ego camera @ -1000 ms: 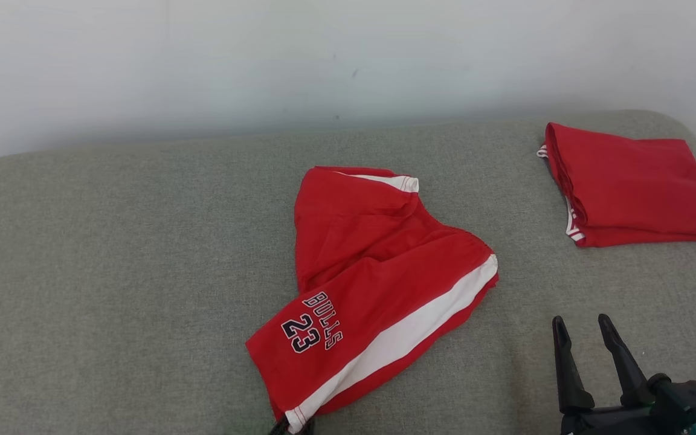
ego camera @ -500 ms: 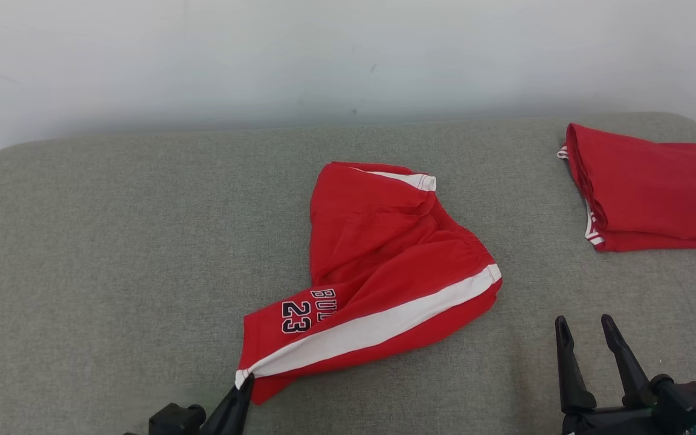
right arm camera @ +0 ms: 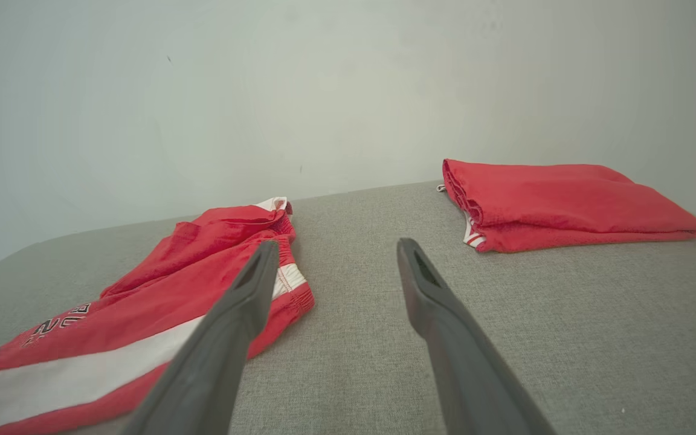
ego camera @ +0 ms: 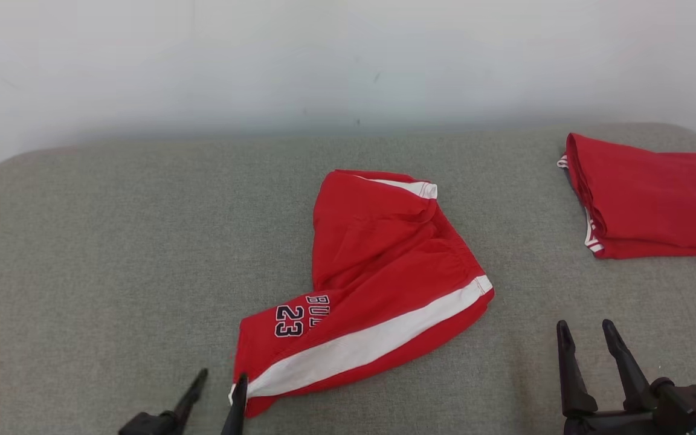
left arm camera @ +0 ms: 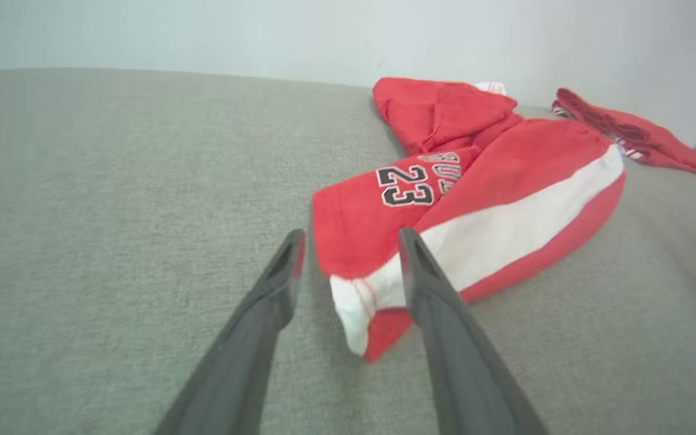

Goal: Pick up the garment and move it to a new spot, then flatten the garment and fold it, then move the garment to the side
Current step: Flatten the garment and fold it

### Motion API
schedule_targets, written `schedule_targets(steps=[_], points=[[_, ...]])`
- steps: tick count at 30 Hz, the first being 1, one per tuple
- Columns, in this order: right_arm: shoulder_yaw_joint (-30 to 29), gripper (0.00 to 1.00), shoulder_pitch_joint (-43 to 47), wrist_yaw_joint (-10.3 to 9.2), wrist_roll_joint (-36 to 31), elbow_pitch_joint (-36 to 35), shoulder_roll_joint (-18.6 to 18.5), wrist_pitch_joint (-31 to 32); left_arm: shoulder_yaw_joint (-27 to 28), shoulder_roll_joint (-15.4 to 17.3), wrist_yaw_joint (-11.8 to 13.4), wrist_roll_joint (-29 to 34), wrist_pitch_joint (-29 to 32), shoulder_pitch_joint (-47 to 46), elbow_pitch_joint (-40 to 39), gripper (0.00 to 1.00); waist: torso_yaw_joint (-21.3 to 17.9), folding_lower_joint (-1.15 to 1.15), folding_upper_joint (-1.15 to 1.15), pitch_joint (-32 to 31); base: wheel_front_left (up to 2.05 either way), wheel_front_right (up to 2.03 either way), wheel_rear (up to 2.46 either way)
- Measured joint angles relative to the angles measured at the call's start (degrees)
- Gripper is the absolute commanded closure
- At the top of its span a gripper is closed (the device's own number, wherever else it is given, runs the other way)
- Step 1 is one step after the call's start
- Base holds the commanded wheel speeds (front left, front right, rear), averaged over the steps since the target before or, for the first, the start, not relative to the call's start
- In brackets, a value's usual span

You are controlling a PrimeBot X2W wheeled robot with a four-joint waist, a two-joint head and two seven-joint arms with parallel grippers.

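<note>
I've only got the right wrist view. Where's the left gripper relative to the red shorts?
Observer: The left gripper is at the red shorts' near leg hem, with the white-striped corner between its fingers.
Operator: Is it shut on the cloth?
Observer: No, the fingers stand apart, open. The corner lies loose over the grey cushion.
Operator: What's printed by that hem?
Observer: A full "23", with the lettering above it partly folded under.

Grey fabric surface (ego camera: 112,241), plain white wall (ego camera: 203,60)
</note>
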Motion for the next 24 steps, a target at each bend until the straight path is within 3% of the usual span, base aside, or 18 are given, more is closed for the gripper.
schedule_targets(steps=[11, 24], points=[[-0.08, 0.0, 0.89, 0.0, -0.04, -0.96, -0.15, 0.0, 11.84, -3.21, 0.65, 5.34, -0.01, 5.26, -11.54, 0.0, 0.9, 0.0, 0.0, -3.12, 0.0, 0.0, 0.0], [-0.98, 0.0, 2.3, 0.0, -0.12, -1.74, -0.09, 0.01, 20.2, -4.91, 1.26, 8.61, 0.0, 10.16, -15.48, 0.0, 1.13, 0.0, 0.0, -4.55, 0.0, 0.0, 0.0]])
